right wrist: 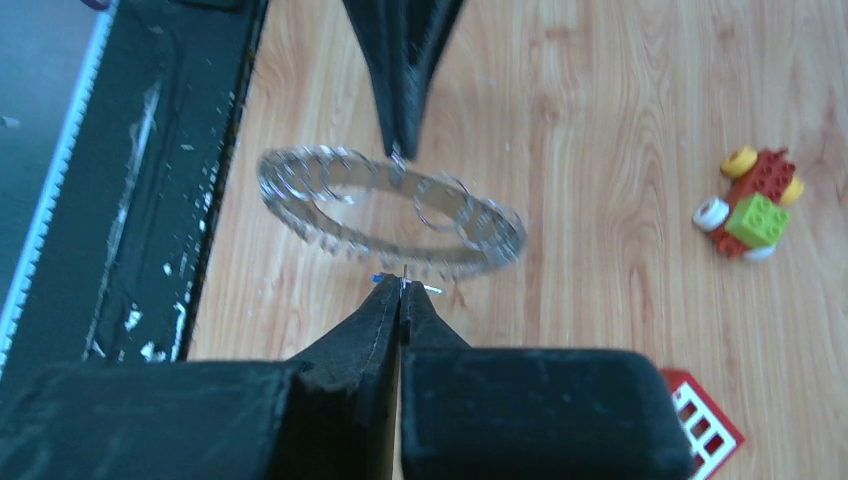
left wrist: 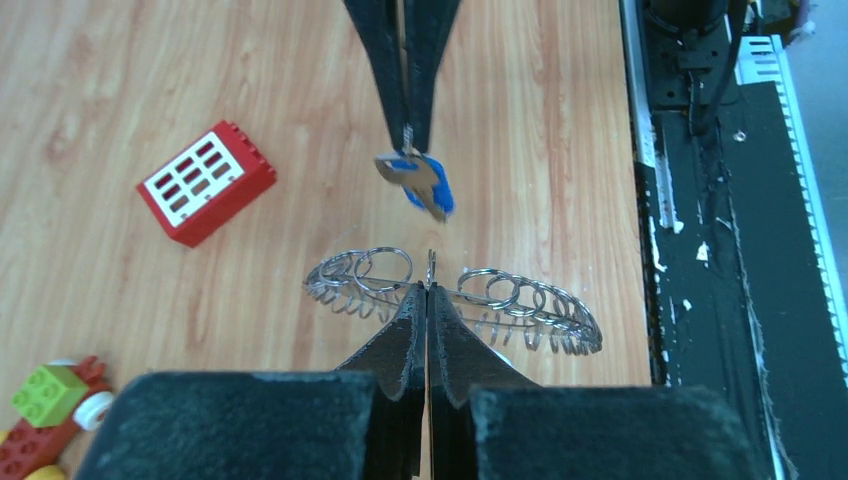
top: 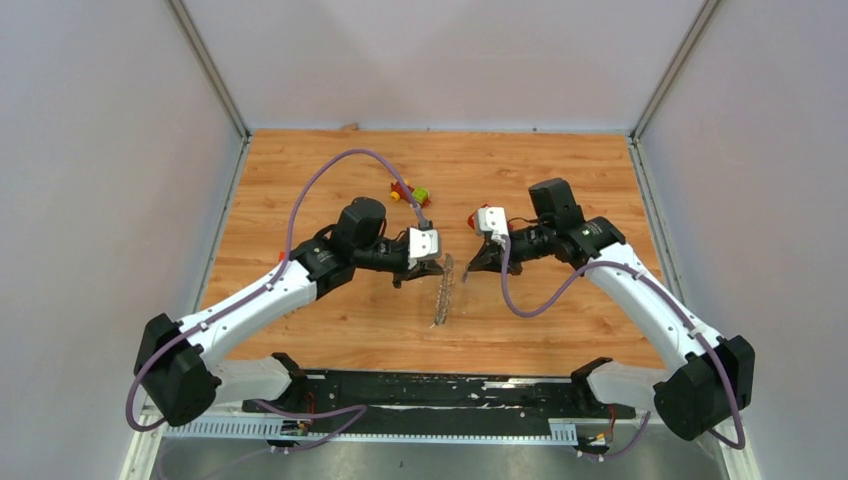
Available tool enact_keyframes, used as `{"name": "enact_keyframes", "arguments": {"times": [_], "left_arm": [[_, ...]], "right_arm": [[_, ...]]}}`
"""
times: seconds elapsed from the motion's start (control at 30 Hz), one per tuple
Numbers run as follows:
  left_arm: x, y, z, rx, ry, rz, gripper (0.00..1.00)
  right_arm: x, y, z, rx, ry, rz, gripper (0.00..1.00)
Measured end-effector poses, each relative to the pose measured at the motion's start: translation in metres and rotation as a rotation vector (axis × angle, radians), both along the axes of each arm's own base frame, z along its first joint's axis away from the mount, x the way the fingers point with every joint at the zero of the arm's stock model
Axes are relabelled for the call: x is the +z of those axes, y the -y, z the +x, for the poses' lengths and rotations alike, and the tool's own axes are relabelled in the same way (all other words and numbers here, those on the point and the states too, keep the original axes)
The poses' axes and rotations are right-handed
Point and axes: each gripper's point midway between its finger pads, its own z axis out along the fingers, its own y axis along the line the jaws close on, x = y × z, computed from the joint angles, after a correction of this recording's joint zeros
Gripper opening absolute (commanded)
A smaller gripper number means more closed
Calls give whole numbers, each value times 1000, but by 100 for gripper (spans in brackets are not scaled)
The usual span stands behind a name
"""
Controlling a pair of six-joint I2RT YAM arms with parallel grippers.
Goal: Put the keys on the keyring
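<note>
My left gripper [top: 432, 272] is shut on the rim of the keyring [top: 442, 295], a large metal ring fringed with silver loops, and holds it above the table. In the left wrist view my own fingertips [left wrist: 428, 290] pinch the keyring [left wrist: 520, 300] at its near rim. My right gripper [top: 470, 265] is shut on the keys [left wrist: 415, 182], a blue-headed piece and a small dark key hanging from its tips, just beyond the ring. In the right wrist view my gripper [right wrist: 402, 285] sits right at the near rim of the keyring [right wrist: 330, 215], with only a blue speck of the keys showing.
A red block with white squares [left wrist: 205, 183] lies on the wooden table, also in the right wrist view [right wrist: 705, 420]. A red-yellow-green toy [top: 410, 192] lies further back, also in the wrist views [left wrist: 50, 415] [right wrist: 752, 205]. The black base rail [top: 440, 390] runs along the near edge.
</note>
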Motion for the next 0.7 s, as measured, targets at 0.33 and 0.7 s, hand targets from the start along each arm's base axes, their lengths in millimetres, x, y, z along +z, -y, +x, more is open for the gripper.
{"name": "enact_keyframes", "arguments": {"times": [0.33, 0.7], "left_arm": [[2, 5, 6, 56, 60, 28, 0], [3, 4, 3, 178, 240, 89, 0]], "right_arm": [[29, -33, -31, 66, -46, 89, 0], [14, -36, -24, -3, -88, 83, 0]]}}
